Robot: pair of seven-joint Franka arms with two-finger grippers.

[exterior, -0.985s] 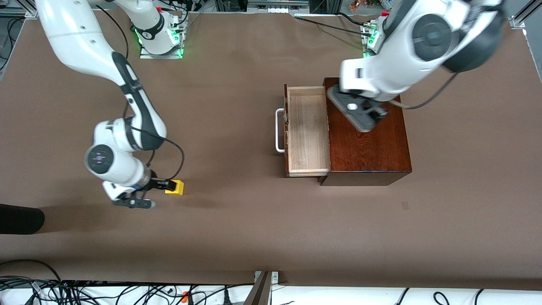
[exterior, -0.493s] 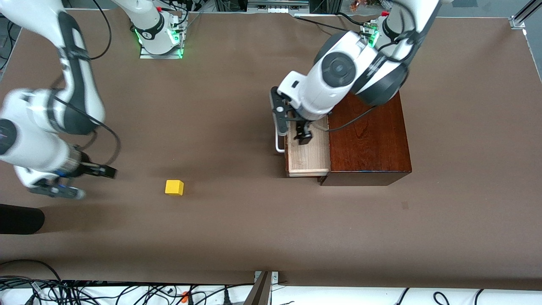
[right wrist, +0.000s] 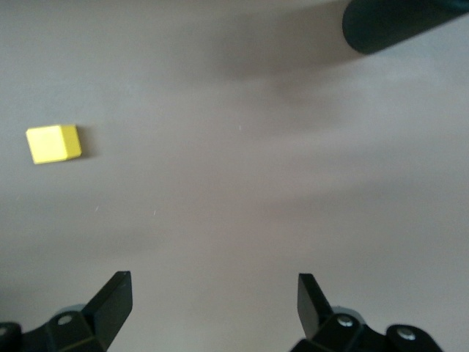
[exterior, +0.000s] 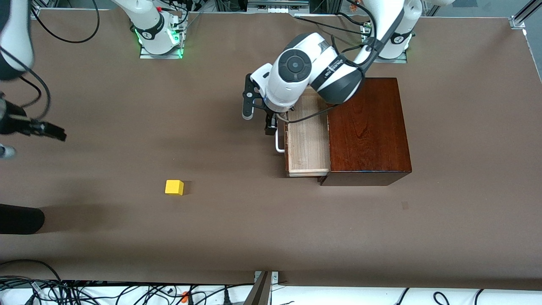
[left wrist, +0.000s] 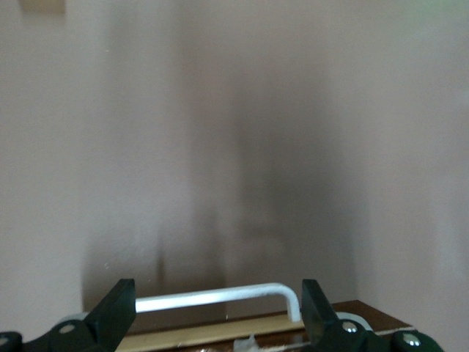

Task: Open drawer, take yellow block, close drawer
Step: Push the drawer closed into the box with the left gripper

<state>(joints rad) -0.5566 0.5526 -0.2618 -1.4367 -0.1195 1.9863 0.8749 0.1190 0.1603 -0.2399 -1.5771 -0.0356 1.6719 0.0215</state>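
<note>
The drawer [exterior: 308,140] stands pulled out of the dark mahogany box [exterior: 368,127], and its pale tray shows empty. My left gripper [exterior: 271,127] is at the drawer's white handle [exterior: 278,143]. In the left wrist view this gripper [left wrist: 216,308] is open, with the handle [left wrist: 220,297] lying between its fingers. The yellow block [exterior: 174,187] sits on the table toward the right arm's end and nearer the front camera than the drawer. My right gripper [exterior: 39,144] is up at the view's edge, away from the block. It is open and empty in the right wrist view [right wrist: 212,293], where the block [right wrist: 53,143] also shows.
A dark rounded object [exterior: 21,218] lies at the table's edge at the right arm's end, and it also shows in the right wrist view [right wrist: 399,22]. The brown table [exterior: 254,220] stretches between the block and the drawer. Cables run along the front edge.
My right gripper drew up and away from the yellow block toward the table's end. My left gripper moved from over the box to the drawer handle.
</note>
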